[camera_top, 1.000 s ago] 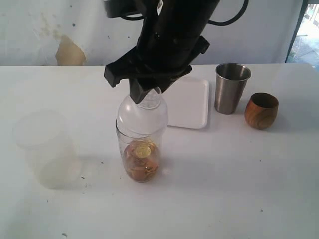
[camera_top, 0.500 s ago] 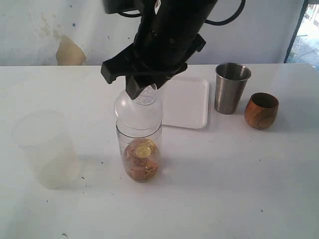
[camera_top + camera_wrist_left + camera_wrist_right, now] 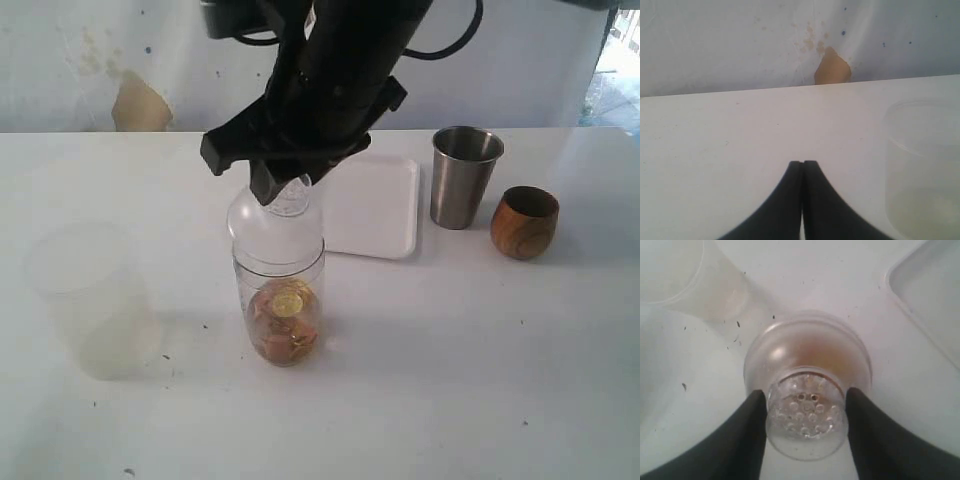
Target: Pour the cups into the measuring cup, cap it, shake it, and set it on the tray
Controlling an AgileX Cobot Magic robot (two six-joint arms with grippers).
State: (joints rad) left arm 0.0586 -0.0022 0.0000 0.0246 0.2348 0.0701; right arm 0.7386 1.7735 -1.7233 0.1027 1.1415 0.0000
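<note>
The cap (image 3: 268, 228), probably light, stiff and slippery clear plastic, sits directly under the right claw (image 3: 287, 188), which pinches its short neck, the sensible hold, atop the part-filled measuring cup (image 3: 284, 310) on the surface (image 3: 450, 380).

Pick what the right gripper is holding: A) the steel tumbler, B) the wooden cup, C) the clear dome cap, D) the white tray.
C: the right gripper pinches the neck of the cap, while the tumbler and wooden cup stand apart.
</note>
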